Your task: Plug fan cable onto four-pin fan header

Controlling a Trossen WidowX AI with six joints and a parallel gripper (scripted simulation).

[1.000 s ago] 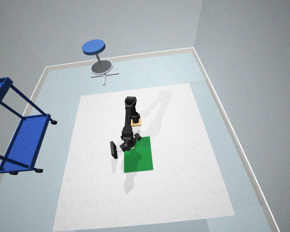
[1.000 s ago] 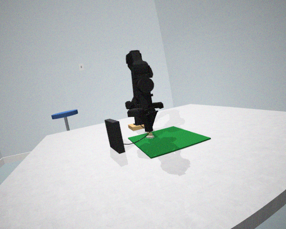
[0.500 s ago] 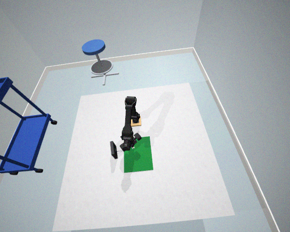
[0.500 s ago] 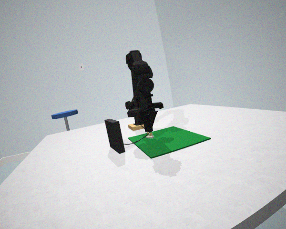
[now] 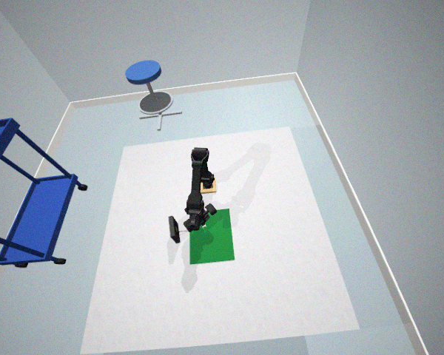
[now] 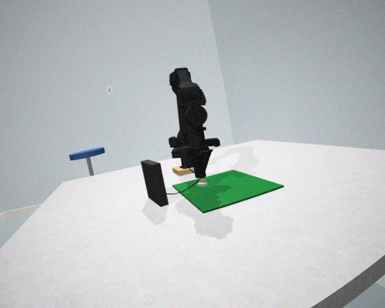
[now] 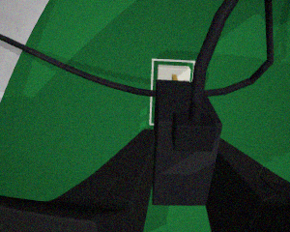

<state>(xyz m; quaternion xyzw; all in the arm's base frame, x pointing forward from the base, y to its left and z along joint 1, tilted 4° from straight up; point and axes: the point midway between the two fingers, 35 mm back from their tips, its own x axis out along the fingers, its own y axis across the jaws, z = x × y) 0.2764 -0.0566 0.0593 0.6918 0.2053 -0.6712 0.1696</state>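
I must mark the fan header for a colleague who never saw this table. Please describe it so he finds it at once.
Find the green board on the white table. The fan header is a small white-outlined socket near the board's edge closest to the upright black fan. Only it stands directly under the black plug held in the jaws.

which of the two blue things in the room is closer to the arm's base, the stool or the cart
The stool. In the top view it stands on the floor just beyond the table edge behind the arm's base; the cart sits farther off, beyond the table's side.
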